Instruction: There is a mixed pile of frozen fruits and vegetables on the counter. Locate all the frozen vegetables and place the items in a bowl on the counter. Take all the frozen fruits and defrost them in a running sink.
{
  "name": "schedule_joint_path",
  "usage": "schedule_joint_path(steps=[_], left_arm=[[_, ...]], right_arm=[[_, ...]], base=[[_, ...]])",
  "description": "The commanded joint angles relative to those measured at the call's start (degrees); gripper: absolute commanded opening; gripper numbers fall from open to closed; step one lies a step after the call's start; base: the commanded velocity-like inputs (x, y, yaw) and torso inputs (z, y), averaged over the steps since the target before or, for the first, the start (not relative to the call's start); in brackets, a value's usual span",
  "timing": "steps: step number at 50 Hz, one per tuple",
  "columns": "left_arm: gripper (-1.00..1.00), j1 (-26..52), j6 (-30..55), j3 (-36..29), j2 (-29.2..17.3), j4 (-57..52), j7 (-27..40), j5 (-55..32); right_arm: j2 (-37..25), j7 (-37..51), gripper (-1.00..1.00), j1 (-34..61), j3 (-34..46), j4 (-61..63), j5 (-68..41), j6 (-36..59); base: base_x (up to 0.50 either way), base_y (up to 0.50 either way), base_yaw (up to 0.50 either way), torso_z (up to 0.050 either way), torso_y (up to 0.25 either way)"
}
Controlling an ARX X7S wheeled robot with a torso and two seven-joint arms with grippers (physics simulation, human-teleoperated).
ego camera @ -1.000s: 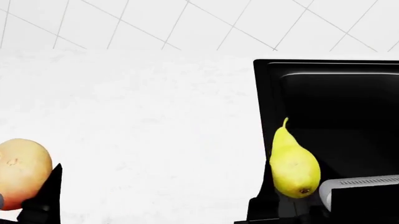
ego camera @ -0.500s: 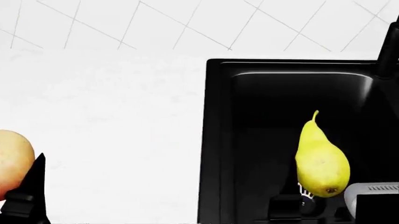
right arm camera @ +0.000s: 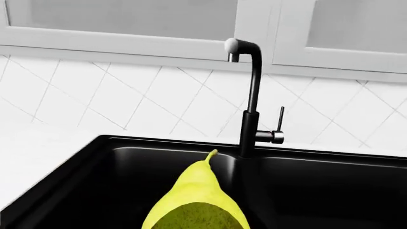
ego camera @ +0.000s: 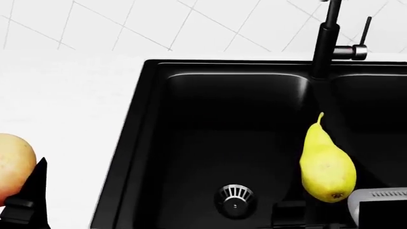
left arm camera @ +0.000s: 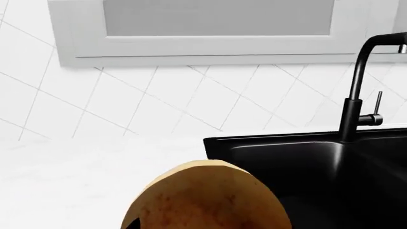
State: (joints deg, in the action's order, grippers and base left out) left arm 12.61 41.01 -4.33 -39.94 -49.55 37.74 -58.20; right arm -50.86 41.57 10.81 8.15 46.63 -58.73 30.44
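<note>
White diagonal wall tiles (ego camera: 127, 24) run behind a white marbled surface (ego camera: 64, 95) in the head view, and a glossy black sink (ego camera: 229, 138) fills the middle and right of it. A round silver drain strainer (ego camera: 235, 199) sits in the near part of the left basin. The tall black faucet (ego camera: 325, 43) rises at the far rim, at the divider between the two basins, with its thin lever to the right. A yellow-green pear (ego camera: 326, 164) hangs above the sink near that divider, stem pointing away, its blossom end toward the right hand (ego camera: 375, 205), of which a pale grey part and a black part beside the pear show at the near right; whether its fingers clamp the pear cannot be told here. At the near left edge a rounded yellow-tan item (ego camera: 13, 164) sits against the dark left hand (ego camera: 28, 200), above the surface, left of the sink.

From the left wrist, the yellow-tan item (left arm camera: 207, 198) fills the near foreground, close to the camera; the fingers are hidden, so the grip cannot be told. Beyond it lie the surface (left arm camera: 76, 162), the sink's left basin (left arm camera: 305, 162), the faucet (left arm camera: 356, 90), tiles and a pale cabinet.

From the right wrist, the pear (right arm camera: 198, 202) stands stem-up right before the camera, over the sink (right arm camera: 114, 176), with the faucet (right arm camera: 251, 95) behind; the fingers are out of sight.
</note>
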Motion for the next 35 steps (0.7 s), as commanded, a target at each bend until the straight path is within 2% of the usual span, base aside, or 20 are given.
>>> schedule_joint_path(steps=[1,14,23,29,32,35], left_arm=[[-1.0,0.1,-1.2,0.6,-0.1,0.4,0.7,-1.3],[-1.0,0.6,-1.2,-0.2,0.1,0.6,0.8,-0.9],[-1.0,0.6,-1.3,-0.5,0.1,0.6,0.8,-0.6],[-1.0,0.1,-1.5,0.0,-0.5,-0.1,1.0,-1.1],[-1.0,0.0,-1.5,0.0,-0.6,-0.2,0.9,-1.4],[-1.0,0.3,-1.4,0.6,-1.0,-0.7,1.4,-3.0]], right_arm=[[-0.2,-0.6,-1.0,0.3,0.1,0.7,1.7,0.8],[-0.9,-1.0,-1.0,-0.3,0.3,1.6,3.3,0.5],[-1.0,-0.9,-1.0,0.5,1.4,1.7,3.9,1.4],[-0.5,-1.3,-1.0,0.9,2.3,1.5,4.1,1.7],[0.9,-2.1,-1.0,3.5,4.3,1.1,2.7,3.1],[4.7,-3.9,-1.0,10.5,8.4,-2.7,-0.2,7.2]], base=[[0.0,-0.39,0.0,0.0,0.0],[0.13,-0.24,0.0,0.0,0.001],[0.29,-0.01,0.0,0.0,0.001],[0.01,0.0,0.0,0.0,0.002],[0.0,0.0,0.0,0.0,0.0],[0.0,0.0,0.0,0.0,0.0]])
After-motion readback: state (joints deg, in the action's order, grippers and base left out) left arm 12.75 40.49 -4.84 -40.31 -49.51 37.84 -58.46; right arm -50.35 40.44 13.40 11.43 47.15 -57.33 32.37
